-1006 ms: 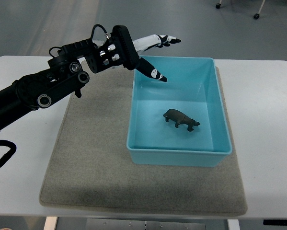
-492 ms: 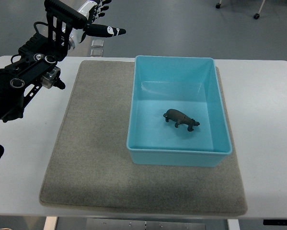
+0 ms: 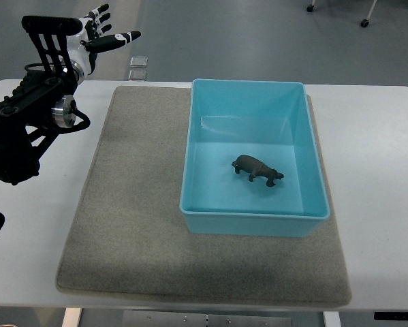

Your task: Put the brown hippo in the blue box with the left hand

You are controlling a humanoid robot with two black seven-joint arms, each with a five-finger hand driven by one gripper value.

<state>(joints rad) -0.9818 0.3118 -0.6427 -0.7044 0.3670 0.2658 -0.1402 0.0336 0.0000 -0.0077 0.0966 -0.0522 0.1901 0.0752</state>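
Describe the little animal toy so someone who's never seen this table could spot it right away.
On the white table lies a grey mat, and on its right part stands an open blue box. The brown hippo stands on the box's floor, the only thing inside, dark against the light blue.

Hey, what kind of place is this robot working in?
Probably a lab or test room: a white table with a grey mat, bare grey floor behind, and caster wheels at the far edge.
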